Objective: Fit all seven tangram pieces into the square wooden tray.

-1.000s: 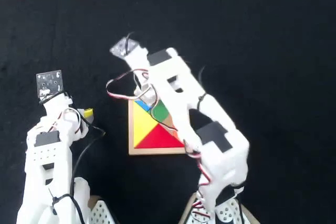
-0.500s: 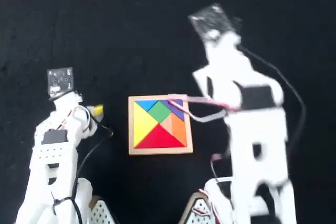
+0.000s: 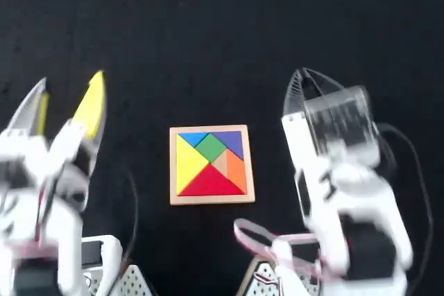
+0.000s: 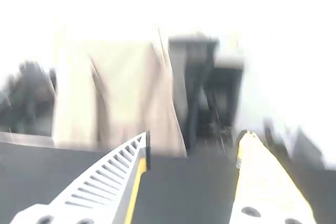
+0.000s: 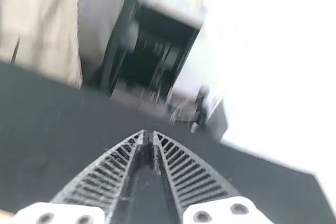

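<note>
Squarely mid-worktop [image 3: 104, 32]: tray [image 3: 211, 199], lying flat, sides parallel to the worktop's edges. Inside it, all seven pieces, flush and filling the square:
- yellow triangle [image 3: 186, 166] along the left side
- red triangle [image 3: 211, 184] along the near side
- blue triangle [image 3: 193, 137] in the far left corner
- green square [image 3: 210, 147] just beside the blue triangle
- purple piece [image 3: 234, 142] in the far right corner
- orange parallelogram [image 3: 238, 170] along the right side
- tan piece [image 3: 220, 163] at the centre

Toward the worktop's left edge, well apart from the tray: left gripper [image 3: 64, 105], raised, spread wide, holding nothing, tips pointing to the far edge. From its own wrist view, left gripper [image 4: 191, 182] again wide apart, nothing between.

Toward the right edge, also well apart from the tray: right gripper [image 3: 303, 89], raised, tips to the far edge. From its own wrist view, right gripper [image 5: 148, 153] with dark ribbed fingers [image 5: 184, 177] pressed together at the tips, gripping nothing.
</note>
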Controlling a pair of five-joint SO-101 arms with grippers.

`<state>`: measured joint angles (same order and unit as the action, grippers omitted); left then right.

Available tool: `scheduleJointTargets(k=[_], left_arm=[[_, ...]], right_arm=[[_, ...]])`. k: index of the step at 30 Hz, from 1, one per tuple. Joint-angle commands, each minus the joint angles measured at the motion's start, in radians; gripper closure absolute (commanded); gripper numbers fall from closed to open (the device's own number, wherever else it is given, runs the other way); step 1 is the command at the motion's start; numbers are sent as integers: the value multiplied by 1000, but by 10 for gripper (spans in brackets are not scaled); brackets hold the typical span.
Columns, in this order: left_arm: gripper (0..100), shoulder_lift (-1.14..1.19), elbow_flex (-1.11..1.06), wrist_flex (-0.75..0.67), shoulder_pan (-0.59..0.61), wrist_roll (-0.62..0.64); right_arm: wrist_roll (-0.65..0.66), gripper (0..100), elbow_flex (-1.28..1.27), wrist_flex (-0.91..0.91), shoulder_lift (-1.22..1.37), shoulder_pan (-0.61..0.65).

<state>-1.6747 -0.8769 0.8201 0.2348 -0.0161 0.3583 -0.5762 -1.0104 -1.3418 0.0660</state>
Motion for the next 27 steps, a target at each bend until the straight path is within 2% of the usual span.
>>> scheduleJointTargets(k=[1,3,6,8,11,13,17,20,22,27], left_arm=[[722,-173,-30,9,28,-107],[722,-135,-30,26,38,-147],[722,-143,-91,117,59,-117],[722,-150,-148,120,38,-94],[722,-152,-269,120,27,-83],[722,-152,-381,69,2,-87],[722,-150,-668,-140,-7,-91],[722,-150,-774,-155,-4,-91],[722,-150,-785,-91,18,-84],[721,-150,-822,34,33,-89]], right_arm=[[-3,983,-28,18,-188,-14],[-3,982,-93,18,-306,-14],[-3,969,-274,34,-484,-14],[-3,907,-403,61,-558,-12],[-3,813,-573,92,-519,-23],[-3,798,-661,161,-516,-23],[-9,829,-727,319,-516,-69],[-44,839,-777,310,-516,-106],[-120,838,-816,235,-516,-133],[-496,838,-874,0,-516,-160]])
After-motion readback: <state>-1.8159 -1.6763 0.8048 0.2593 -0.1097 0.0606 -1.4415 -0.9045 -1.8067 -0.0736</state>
